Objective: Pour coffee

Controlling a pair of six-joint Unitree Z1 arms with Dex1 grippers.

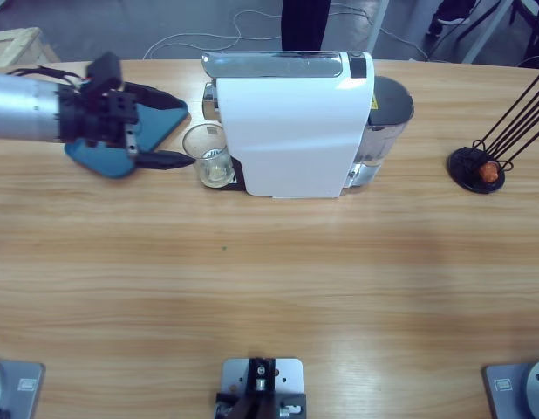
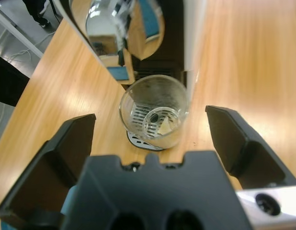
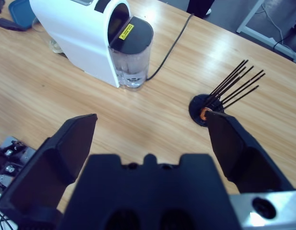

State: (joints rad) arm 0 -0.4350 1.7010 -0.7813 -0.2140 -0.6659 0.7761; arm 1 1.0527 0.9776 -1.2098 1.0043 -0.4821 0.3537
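Observation:
A clear glass cup (image 1: 208, 155) (image 2: 154, 111) stands on the drip tray of the white coffee machine (image 1: 291, 122) (image 3: 83, 33), under its spout. It looks empty of coffee. My left gripper (image 1: 165, 140) (image 2: 150, 136) comes in from the left edge and is open, its jaws spread on either side of the cup without touching it. My right gripper (image 3: 150, 143) hangs open high above the table with nothing between its jaws; it does not show in the high view.
A blue tray (image 1: 134, 131) lies under the left arm's wrist. The machine's water tank (image 1: 387, 118) (image 3: 131, 55) sits at its right, with a black cable (image 3: 174, 40) behind. A black capsule rack (image 1: 487, 161) (image 3: 210, 108) with thin rods holds an orange capsule at the right.

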